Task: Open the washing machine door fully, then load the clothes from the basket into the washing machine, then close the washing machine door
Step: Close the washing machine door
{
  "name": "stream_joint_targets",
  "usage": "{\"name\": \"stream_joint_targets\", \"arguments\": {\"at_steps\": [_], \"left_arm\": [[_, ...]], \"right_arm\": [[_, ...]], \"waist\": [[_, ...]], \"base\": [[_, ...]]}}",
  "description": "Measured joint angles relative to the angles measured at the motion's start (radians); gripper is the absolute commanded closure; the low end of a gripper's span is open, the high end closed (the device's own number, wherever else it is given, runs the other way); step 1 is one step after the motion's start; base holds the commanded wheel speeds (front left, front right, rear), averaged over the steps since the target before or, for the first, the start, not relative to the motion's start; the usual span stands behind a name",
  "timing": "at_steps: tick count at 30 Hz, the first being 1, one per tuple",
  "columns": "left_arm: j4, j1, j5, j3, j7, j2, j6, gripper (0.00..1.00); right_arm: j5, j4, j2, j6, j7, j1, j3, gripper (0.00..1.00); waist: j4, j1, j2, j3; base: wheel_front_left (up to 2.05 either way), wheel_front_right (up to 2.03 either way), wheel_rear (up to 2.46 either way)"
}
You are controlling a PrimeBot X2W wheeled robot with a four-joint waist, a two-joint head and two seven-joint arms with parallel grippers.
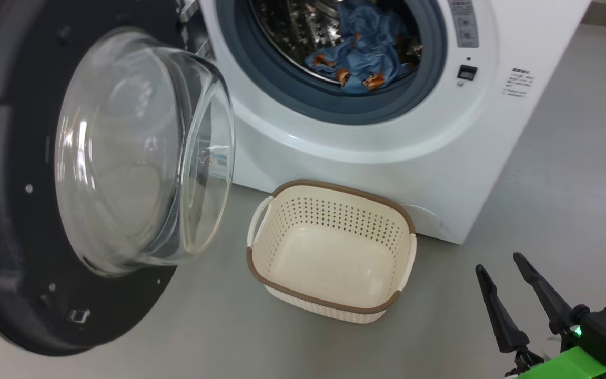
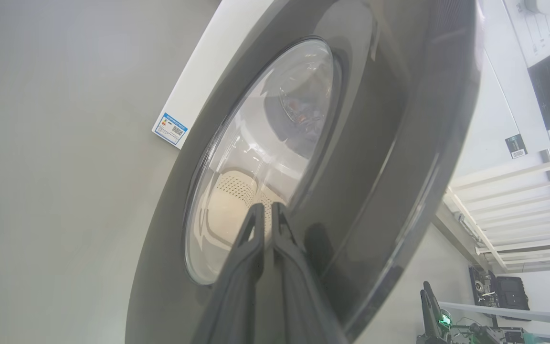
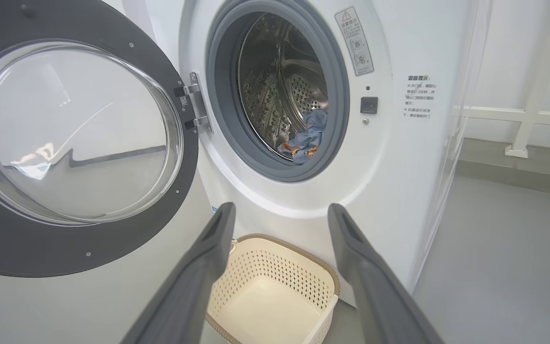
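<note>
Door position: the washing machine door [image 1: 13,210] stands swung wide on its hinge [image 3: 194,102], with the glass bowl window [image 1: 140,152] bulging towards my head camera.
Load: the clothes [image 1: 366,52] lie low in the steel drum [image 1: 292,26], close behind the grey gasket [image 1: 303,100].
Basket: the basket [image 1: 334,221] is empty and sits on the floor [image 1: 545,210] just in front of the washing machine [image 1: 440,173].
Left hand: my left hand [image 2: 268,206] is narrow, with only a slit between the fingers, and holds nothing. It points at the door's outer face by the lower edge of the window. I cannot tell whether it touches.
Right hand: my right hand [image 1: 498,261] is spread wide and empty, low and apart from the basket.
Step judged: loading looks complete and closing remains.
Handling judged: the door is rigid and fairly heavy, and it swings only about the hinge. The glossy rim is slippery and gives little to pinch, so it calls for a push, not a grip.
Contact point advised: the black rim opposite the hinge, off the glass.
Risk: fabric near the gasket could be caught in the seal.
</note>
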Motion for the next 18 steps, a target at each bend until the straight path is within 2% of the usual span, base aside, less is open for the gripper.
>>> {"name": "stream_joint_targets", "arguments": {"at_steps": [18], "left_arm": [[-0.142,0.052,0.0,-0.034,0.014,-0.039,0.0,1.0]], "right_arm": [[-0.006,-0.015,0.029,0.0,0.0,0.043,-0.038,0.0]], "waist": [[-0.143,0.0,0.0,-0.029]], "base": [[0.0,0.0,0.0]]}}
